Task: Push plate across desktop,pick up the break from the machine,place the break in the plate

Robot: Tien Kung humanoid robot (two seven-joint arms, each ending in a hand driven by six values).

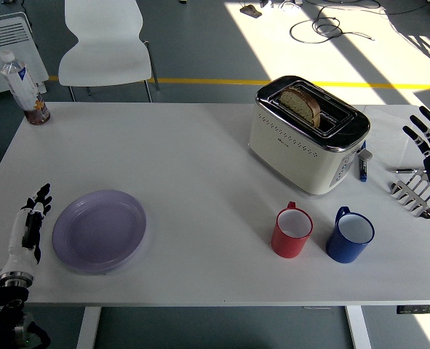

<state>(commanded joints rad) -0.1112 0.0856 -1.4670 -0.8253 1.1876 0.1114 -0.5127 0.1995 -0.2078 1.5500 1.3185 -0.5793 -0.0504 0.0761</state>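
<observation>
Black-and-white left hand [27, 229], fingers extended and relaxed, holding nothing, sits over the table's left edge just beside the round, smooth lilac plastic plate [99, 230], not touching it. Right hand [429, 138], black fingers spread and empty, is at the right edge above a metal rack [411, 193]. 1 slice of brown bread [303, 104] stands in the glossy cream toaster [307, 135]. 2 enamel mugs, red [292, 232] and blue [350, 235], stand in front of the toaster.

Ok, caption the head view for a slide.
Left hand open beside the purple plate; bread sits in the toaster.
</observation>
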